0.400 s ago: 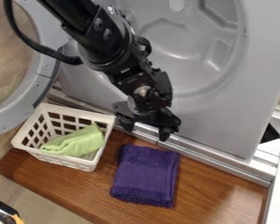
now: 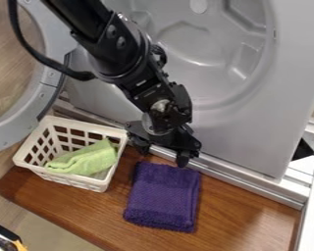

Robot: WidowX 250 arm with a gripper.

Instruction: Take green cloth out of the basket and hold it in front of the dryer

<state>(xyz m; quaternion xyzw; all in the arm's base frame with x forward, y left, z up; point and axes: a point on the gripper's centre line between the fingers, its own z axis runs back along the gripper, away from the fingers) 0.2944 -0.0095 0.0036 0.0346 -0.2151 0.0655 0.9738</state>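
At the frame's left, the green cloth (image 2: 88, 159) is contained in the basket (image 2: 88, 183). Near the centre, the hand (image 2: 162, 153) is spread wide, with nothing gripped. Both lifting out and holding before the dryer (image 2: 245, 132) are left to be done.

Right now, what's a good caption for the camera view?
Green cloth inside white basket, purple towel beside it, gripper nearby.

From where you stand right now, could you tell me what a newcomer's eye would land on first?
Probably the black arm, slanting down from the top edge across the grey dryer, its open gripper near the folded purple cloth. Next, the bright green cloth lying in the white basket at left.
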